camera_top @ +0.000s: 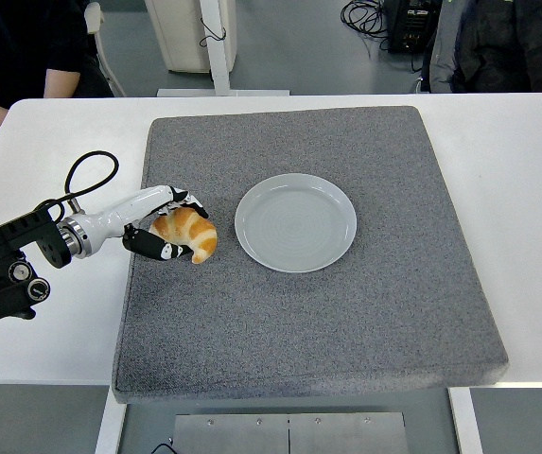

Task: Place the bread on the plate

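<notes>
My left hand (165,227) comes in from the left edge of the table and is closed around the bread (186,233), a golden croissant. My fingers (183,199) curl over its far side and my thumb (149,248) presses in from the near side, so the pastry sits gripped between them. The white forearm shell runs back to the left into the black wrist and arm housing, with a black cable (86,170) looping up above it over the bare white table (53,151).

The bread is at the left part of the grey mat (365,312), close to the mat's left edge; I cannot tell from this view whether it rests on the mat or is lifted off it. The plate (295,222) is a pale grey round dish lying flat on the mat just to the right of the bread, near it but apart, with a strip of mat showing between the croissant's right end and the plate's left rim. Nothing lies on the plate.

At the far side of the table, a person (15,52) in dark clothing sits at the far left corner, and another dark-clothed figure (507,43) shows at the far right. A white post (216,43) stands on the floor beyond the table's far edge
</notes>
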Controlling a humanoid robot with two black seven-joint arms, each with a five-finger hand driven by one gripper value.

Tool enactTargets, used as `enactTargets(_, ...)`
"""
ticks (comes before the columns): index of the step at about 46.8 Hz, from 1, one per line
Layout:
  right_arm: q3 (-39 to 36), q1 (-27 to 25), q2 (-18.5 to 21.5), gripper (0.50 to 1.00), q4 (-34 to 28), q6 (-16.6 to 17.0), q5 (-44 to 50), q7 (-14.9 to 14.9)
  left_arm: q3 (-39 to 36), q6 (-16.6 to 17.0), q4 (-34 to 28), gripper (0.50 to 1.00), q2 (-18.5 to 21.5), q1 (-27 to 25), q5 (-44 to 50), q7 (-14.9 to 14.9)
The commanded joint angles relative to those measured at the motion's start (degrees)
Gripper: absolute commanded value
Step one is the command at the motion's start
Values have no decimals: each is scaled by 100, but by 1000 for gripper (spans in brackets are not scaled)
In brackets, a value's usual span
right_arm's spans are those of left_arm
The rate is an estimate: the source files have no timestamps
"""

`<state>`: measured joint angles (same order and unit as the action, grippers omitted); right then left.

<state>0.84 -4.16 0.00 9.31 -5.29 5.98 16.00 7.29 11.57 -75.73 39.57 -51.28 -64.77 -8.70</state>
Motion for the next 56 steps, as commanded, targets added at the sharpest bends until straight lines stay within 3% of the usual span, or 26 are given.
enactTargets(1, 4, 3, 0, 1000, 0, 2, 0, 0, 10, 3, 6, 500, 7, -57, 0, 0)
enactTargets(24, 4, 3, 0, 1000, 0, -7, 0, 0, -8, -76, -3, 500, 236, -584, -44, -97)
enactTargets(56, 4, 3, 0, 1000, 1, 2, 0, 0, 10, -954, 15, 500, 693, -2246, 299, -62)
